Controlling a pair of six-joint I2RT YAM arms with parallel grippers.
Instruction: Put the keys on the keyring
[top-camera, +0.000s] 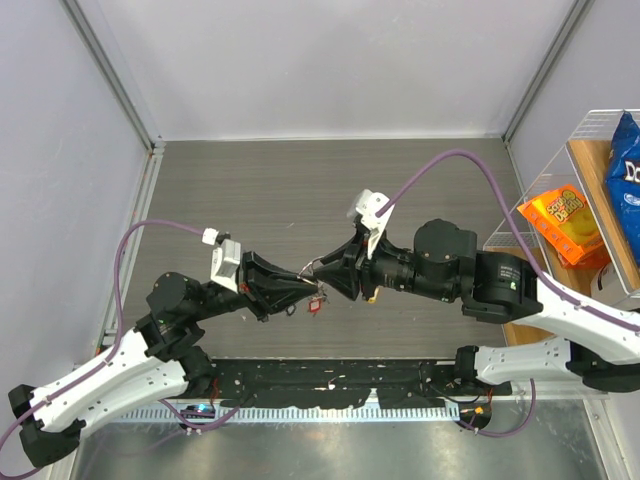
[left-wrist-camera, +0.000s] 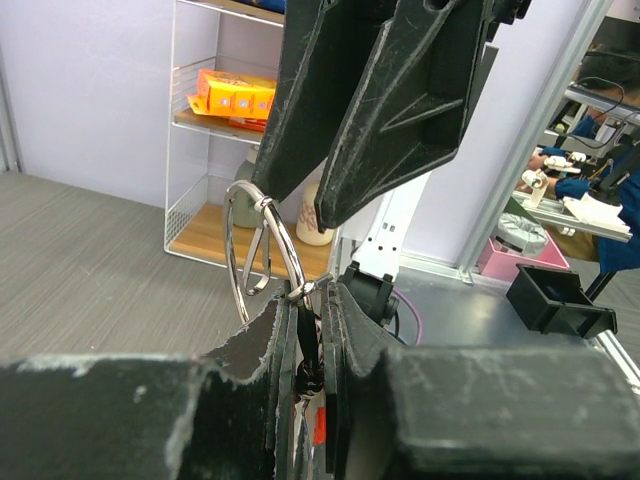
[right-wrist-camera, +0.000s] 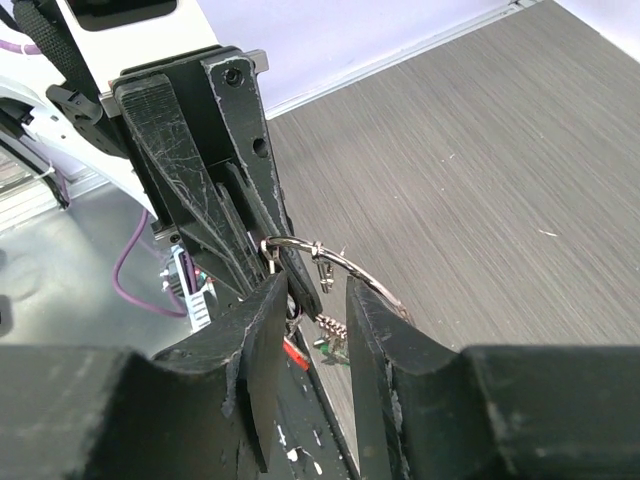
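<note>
threading is in hand. left gripper (top-camera: 303, 283) is clenched on the keyring (right-wrist-camera: 345, 260) at its fingertips, with keys (right-wrist-camera: 332, 328) hanging just beneath, apparently already on. right gripper (top-camera: 322, 272) straddles the ring opposite; it does not grip yet. next move calls for the right gripper to close on the ring, then the left to let go.

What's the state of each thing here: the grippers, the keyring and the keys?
keyring: held in mid-air.
left gripper: shut on the keyring.
right gripper: fingers slightly apart at the keyring.
red key: dangling beneath the grippers.
</note>
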